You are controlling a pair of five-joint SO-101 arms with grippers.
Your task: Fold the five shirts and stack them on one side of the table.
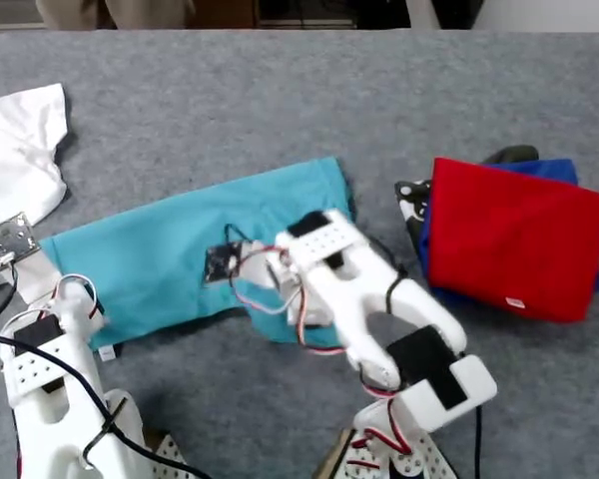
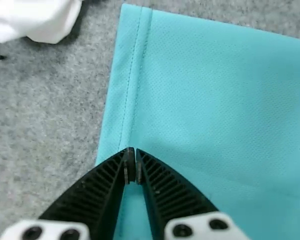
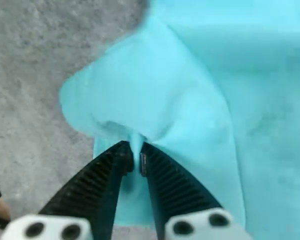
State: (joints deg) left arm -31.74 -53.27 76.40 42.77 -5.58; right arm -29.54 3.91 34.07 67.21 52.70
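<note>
Your left gripper [image 2: 131, 167] is sitting closed and empty, over the stitched hem of the teal shirt [image 1: 170, 254] near its corner. Your right gripper [image 3: 136, 155] is also clamping shut, on a raised pleat of the same shirt, with cloth puckering around its tips.

In the high view the teal shirt is lying spread across the middle of the grey counter [image 1: 280, 100], running from lower left up toward centre. A red shirt [image 1: 514, 239] is resting folded at the right of the frame on top of a blue shirt [image 1: 559, 170], with a black-and-white patterned piece [image 1: 411, 205] peeking out at the stack's left edge. A white shirt [image 1: 20, 150] is lying crumpled at the upper left.
</note>
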